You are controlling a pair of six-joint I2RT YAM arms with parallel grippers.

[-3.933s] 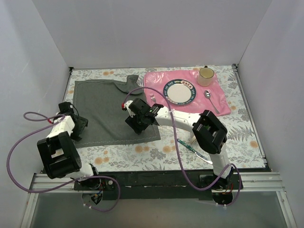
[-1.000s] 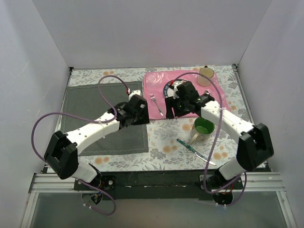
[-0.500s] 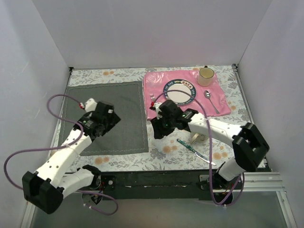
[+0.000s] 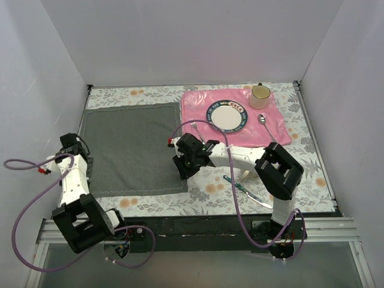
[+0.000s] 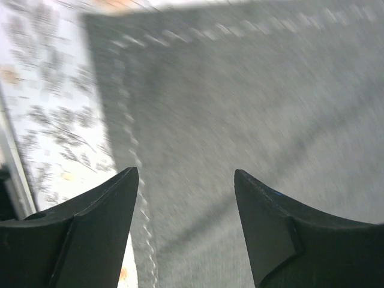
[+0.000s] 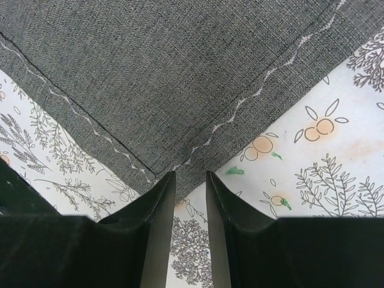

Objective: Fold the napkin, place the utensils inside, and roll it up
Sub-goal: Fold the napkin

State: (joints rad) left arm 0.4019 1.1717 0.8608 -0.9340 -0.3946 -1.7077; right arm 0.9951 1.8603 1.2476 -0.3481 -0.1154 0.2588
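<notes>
The napkin lies flat, unfolded, on the left of the tabletop; left jaws gape wide over its left edge, right jaws narrow, empty, at its near-right corner; folding, loading utensils, rolling all remain.

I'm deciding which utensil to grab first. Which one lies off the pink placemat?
The green-handled knife: it lies directly on the floral tablecloth, while the spoon and fork rest on the pink placemat.
</notes>
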